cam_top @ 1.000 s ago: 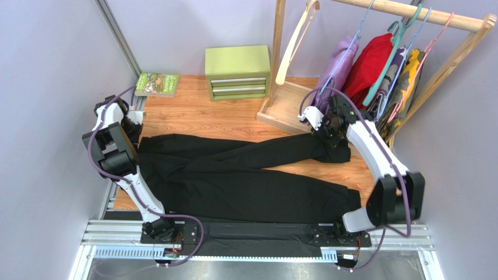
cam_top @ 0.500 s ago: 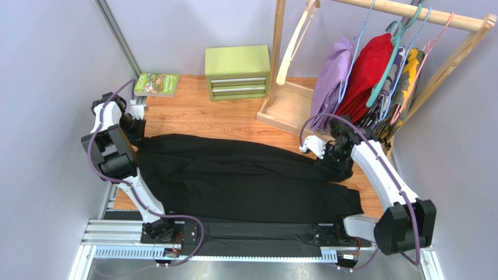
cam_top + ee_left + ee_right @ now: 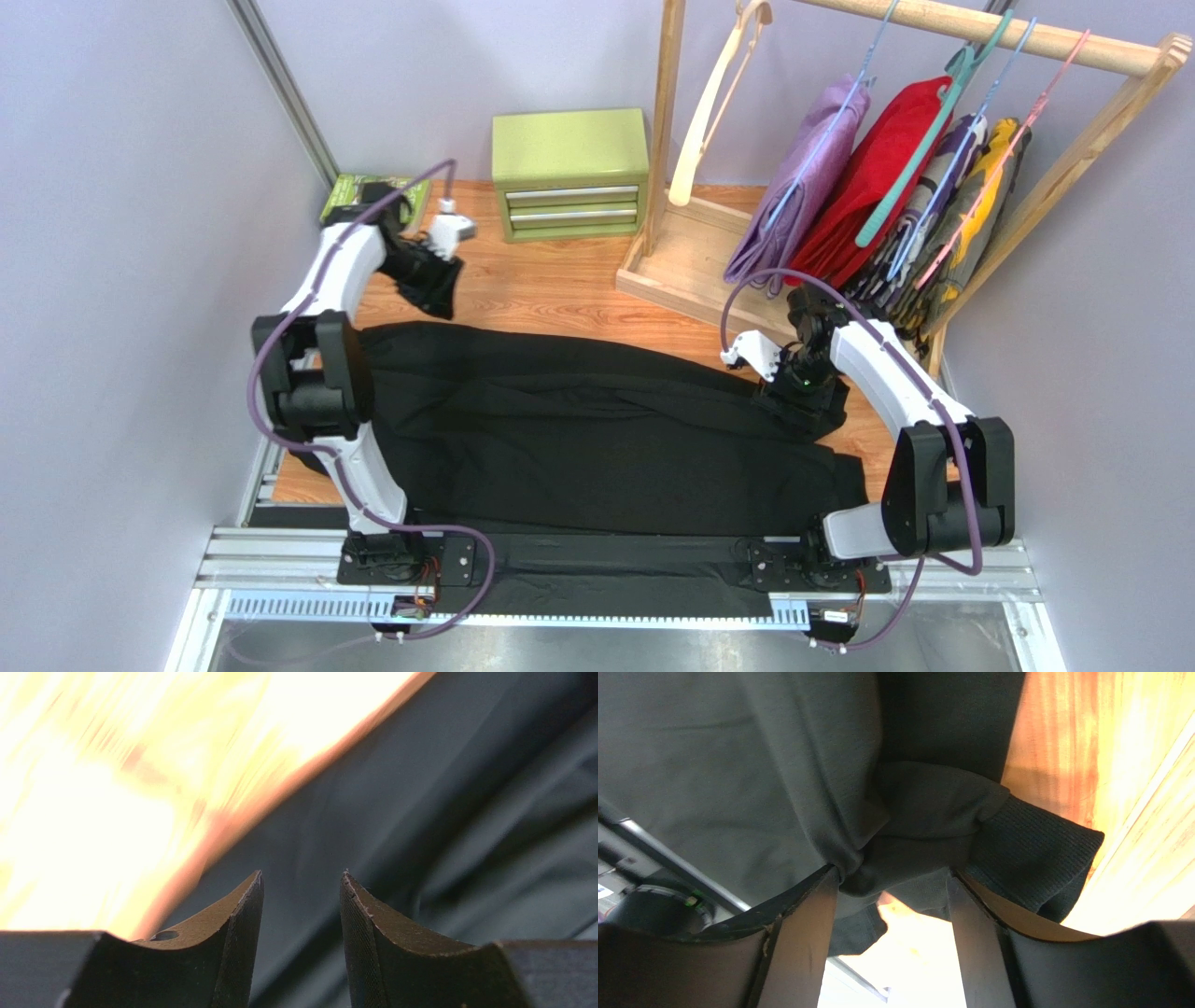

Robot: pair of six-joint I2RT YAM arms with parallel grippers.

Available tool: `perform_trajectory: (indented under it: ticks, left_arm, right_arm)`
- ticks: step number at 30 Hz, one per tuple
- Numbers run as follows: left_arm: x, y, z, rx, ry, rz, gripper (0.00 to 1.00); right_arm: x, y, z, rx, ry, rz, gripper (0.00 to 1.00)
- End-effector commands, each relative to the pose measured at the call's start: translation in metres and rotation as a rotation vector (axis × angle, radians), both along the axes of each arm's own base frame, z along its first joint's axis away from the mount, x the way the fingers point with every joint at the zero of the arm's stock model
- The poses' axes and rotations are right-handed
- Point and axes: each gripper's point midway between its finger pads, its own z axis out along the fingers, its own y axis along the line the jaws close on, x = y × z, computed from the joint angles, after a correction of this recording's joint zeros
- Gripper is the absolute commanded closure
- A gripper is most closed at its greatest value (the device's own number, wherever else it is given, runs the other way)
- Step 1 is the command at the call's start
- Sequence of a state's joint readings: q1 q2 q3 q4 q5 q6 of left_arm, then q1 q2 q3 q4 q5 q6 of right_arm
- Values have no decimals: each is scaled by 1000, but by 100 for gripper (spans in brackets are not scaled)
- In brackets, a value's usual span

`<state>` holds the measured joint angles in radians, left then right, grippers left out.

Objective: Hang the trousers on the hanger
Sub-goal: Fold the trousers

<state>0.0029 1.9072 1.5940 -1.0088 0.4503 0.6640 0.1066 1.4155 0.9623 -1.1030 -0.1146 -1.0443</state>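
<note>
Left tool (image 3: 302, 876): parted, empty.
Right tool (image 3: 892, 873): parted over bunched trousers (image 3: 738, 756).
Advice: clear cloth before fetching wooden hanger (image 3: 711, 105).

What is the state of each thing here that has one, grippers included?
trousers, lying flat on the table, off the hanger
hanger, hanging bare on the rack
green drawer chest, drawers shut
left gripper, jaws open, empty
right gripper, jaws open around bunched trouser cloth
</note>
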Motion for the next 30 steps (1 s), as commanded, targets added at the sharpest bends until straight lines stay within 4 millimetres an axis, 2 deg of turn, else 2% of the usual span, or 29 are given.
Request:
perform_trajectory:
  ticks: [1, 2, 5, 8, 9, 12, 14, 17, 19, 20, 21, 23, 25, 26, 28, 29, 30]
  left_arm:
    - [30, -47, -24, 15, -67, -164, 49]
    - [29, -61, -27, 14, -66, -198, 48]
    - [30, -79, -45, 55, -47, -261, 48]
    - [27, -82, -60, 95, -38, -294, 51]
    - [28, -80, -63, 106, -32, -289, 66]
    - [28, -67, -69, 161, -17, -274, 93]
    - [28, -56, -67, 153, -8, -245, 100]
    - [39, -35, -58, 142, -23, -163, 100]
    - [53, -18, -49, 137, -51, -85, 100]
    - [59, -13, -45, 133, -68, -56, 100]
    - [66, -9, -39, 120, -81, -10, 100]
    - [73, -1, -34, 103, -94, 28, 100]
    - [73, -2, -34, 101, -92, 29, 100]
    - [73, -2, -35, 99, -87, 27, 100]
    - [70, -3, -39, 97, -66, 32, 100]
    - [70, -3, -38, 98, -63, 37, 94]
    - [69, -2, -36, 102, -56, 48, 89]
  right_arm:
    - [33, -7, 0, -31, -114, -15, 39]
    - [36, -8, 0, -37, -122, -15, 40]
    - [43, -9, -1, -45, -122, -13, 41]
    - [52, -11, -1, -57, -127, -13, 58]
    - [55, -11, 0, -59, -134, -14, 75]
    - [66, -12, 15, -65, -186, -22, 93]
    - [72, -12, 29, -61, -245, -36, 95]
    - [71, -14, 41, -66, -308, -42, 99]
    - [59, -24, 29, -115, -305, -41, 100]
    - [65, -26, 28, -128, -354, -33, 100]
    - [52, -31, 15, -147, -354, -29, 100]
    - [54, -34, 9, -166, -409, -22, 98]
    - [42, -33, -5, -167, -386, -18, 93]
    - [34, -33, -10, -169, -350, -9, 80]
    - [21, -33, -15, -159, -267, -22, 63]
    - [18, -32, -13, -148, -244, -30, 44]
    - [16, -30, -10, -129, -226, -44, 41]
